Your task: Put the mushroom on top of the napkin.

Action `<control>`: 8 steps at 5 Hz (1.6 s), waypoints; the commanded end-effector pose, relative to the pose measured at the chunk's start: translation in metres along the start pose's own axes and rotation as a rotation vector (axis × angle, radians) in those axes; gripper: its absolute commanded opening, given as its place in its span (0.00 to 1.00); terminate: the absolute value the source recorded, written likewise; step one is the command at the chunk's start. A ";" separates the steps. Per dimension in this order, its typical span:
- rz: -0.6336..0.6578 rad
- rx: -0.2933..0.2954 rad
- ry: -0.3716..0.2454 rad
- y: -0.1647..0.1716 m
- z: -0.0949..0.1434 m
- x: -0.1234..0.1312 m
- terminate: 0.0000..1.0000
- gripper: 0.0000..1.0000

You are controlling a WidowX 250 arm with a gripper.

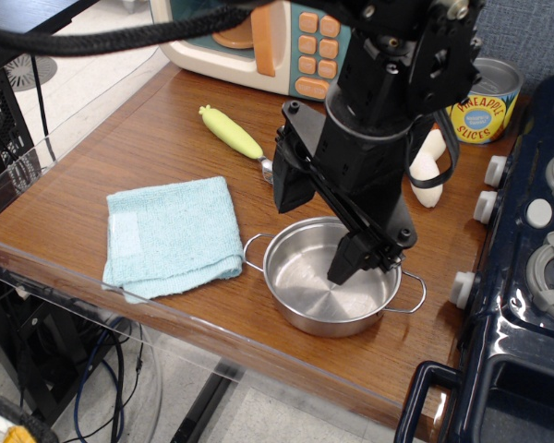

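Your mushroom (428,172) lay on the wooden tabletop (120,148) behind the arm, cream stem showing, near the pineapple can (485,101) and well apart from the napkin (174,236). The light blue napkin sat folded at the front left, just beside the steel pot (331,277). Your fingers (351,263) reached down into the pot; you could not tell whether they were spread or closed. A yellow-green-handled spoon (233,136) lay behind the napkin.

A light blue napkin (173,236), a yellow-green spoon handle (231,132), a silver pot (331,277) and a yellow pineapple can (481,103) are seen on the brown wood-grain worktop (129,148).
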State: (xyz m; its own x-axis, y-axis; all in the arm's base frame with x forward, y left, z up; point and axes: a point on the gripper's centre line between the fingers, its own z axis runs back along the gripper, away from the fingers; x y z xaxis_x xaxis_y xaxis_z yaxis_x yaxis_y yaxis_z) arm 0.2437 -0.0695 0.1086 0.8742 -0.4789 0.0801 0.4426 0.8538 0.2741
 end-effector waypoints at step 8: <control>0.199 -0.054 0.031 0.098 -0.070 0.166 0.00 1.00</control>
State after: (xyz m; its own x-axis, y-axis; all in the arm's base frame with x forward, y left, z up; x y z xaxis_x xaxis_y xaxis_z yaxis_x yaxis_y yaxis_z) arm 0.4409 -0.0548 0.0543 0.9528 -0.3016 0.0341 0.2899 0.9377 0.1917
